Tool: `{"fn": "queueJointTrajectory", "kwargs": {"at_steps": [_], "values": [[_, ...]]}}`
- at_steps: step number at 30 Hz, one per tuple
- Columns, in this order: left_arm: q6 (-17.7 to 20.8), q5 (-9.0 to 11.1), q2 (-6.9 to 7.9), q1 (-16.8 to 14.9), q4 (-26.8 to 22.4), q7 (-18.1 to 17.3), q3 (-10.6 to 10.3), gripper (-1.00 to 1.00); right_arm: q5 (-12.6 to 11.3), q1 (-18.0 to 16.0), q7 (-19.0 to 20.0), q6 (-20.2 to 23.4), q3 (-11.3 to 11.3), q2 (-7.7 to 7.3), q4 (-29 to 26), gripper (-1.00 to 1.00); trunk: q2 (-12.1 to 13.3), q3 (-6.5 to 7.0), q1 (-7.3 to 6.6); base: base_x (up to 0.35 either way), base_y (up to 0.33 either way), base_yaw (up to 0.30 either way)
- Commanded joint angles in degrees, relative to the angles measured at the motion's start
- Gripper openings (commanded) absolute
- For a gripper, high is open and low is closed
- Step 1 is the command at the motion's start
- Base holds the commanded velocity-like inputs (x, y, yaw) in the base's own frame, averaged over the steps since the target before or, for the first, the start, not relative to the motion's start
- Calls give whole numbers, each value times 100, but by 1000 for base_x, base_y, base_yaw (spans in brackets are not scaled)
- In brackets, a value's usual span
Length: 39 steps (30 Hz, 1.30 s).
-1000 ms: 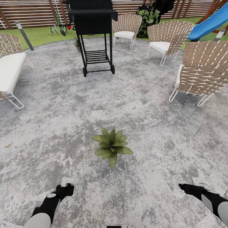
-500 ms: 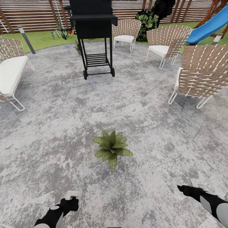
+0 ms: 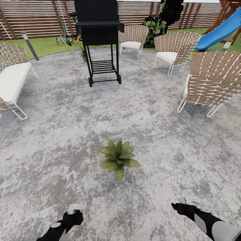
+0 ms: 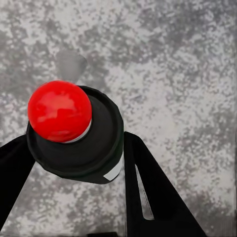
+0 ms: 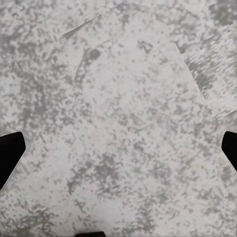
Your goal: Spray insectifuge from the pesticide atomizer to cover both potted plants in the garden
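- From the head view, one potted plant (image 3: 117, 158) stood on the grey paved patio (image 3: 160, 140) just ahead of the robot, roughly between its two arms, its pot hidden under the leaves. A second small plant (image 3: 82, 52) showed far off beside the black grill (image 3: 99, 33), too small to be sure of. The left pincer (image 3: 74, 214) hung low, with a white part of the gripper poking above it; the right pincer (image 3: 177, 207) reached forward, well apart from the plant.
- In the left wrist view, the left pincer (image 4: 74, 148) had its dark fingers (image 4: 148, 192) closed against either side of the pesticide atomizer (image 4: 81, 140), whose round dark body and red button faced the camera above bare paving.
- In the right wrist view, the right pincer (image 5: 118, 148) stood wide open with nothing between its tips, only paving beneath.
- My judgement: the atomizer looked a small, light, rigid bottle with a smooth round wall, so it could twist or slip in a two-finger hold. Gripping it across the body, below the head, seemed right, leaving the nozzle free to aim.
- The plant's leaves looked soft and easily knocked, so the spray should be aimed from above without touching.
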Motion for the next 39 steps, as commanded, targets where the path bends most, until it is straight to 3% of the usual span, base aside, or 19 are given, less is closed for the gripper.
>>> {"fn": "queueJointTrajectory", "kwargs": {"at_steps": [1,4,9,10,13,16,21,39], "values": [[-55,67,-6,37,-13,-29,63,-100,-55,-2,30,-17,43,-5,2,100,-1,6,0,0,0,0],[-110,199,-6,71,-10,-29,74,-100,-54,-2,26,-20,56,-1,8,100,-1,34,0,0,0,0],[-125,239,-6,83,-6,-30,80,-100,-22,-2,24,-15,67,44,17,100,-1,80,0,0,0,0],[-125,240,-6,85,-6,-29,82,-100,-20,0,25,-14,68,165,18,100,-1,89,0,0,0,0],[-126,243,-6,88,-6,-30,85,-100,-12,106,18,-13,70,851,17,100,-1,117,0,0,0,0],[-127,243,-8,88,-5,-34,86,-100,-8,192,4,-13,64,1188,13,100,-1,144,0,0,0,0],[-127,245,-6,89,-5,-31,86,-100,-18,223,-2,-13,56,1255,17,100,-1,191,0,0,0,0],[-127,252,-6,91,-5,-36,86,-100,-16,258,-8,-13,61,1258,18,100,-1,357,0,0,0,0]]}}
